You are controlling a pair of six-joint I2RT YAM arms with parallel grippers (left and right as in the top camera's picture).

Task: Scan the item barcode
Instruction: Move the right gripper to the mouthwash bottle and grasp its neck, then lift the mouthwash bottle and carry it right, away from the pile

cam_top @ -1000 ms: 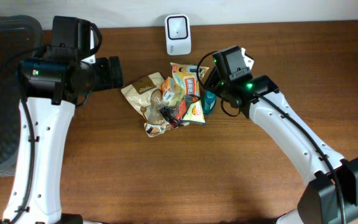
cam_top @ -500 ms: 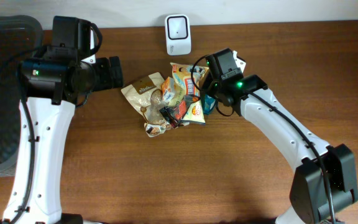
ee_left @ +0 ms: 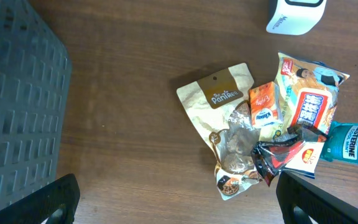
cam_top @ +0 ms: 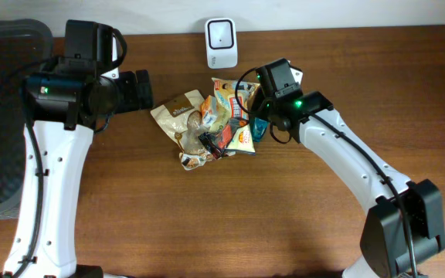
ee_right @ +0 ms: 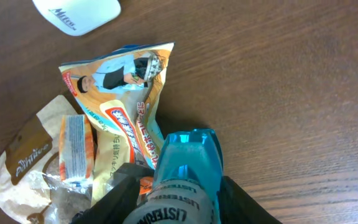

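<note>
The right claw (ee_right: 182, 194) sits around the blue bottle (ee_right: 188, 155) beside the snack bags (ee_right: 129, 124), grip unclear, so the smooth bottle might slip

The mouthwash bottle (ee_right: 185, 168) is teal, the pouch (ee_left: 219, 99) tan, the snack bag (ee_right: 126, 93) orange-yellow, the scanner (cam_top: 221, 42) white, and the worktop (cam_top: 284, 216) brown wood-grain.
</note>
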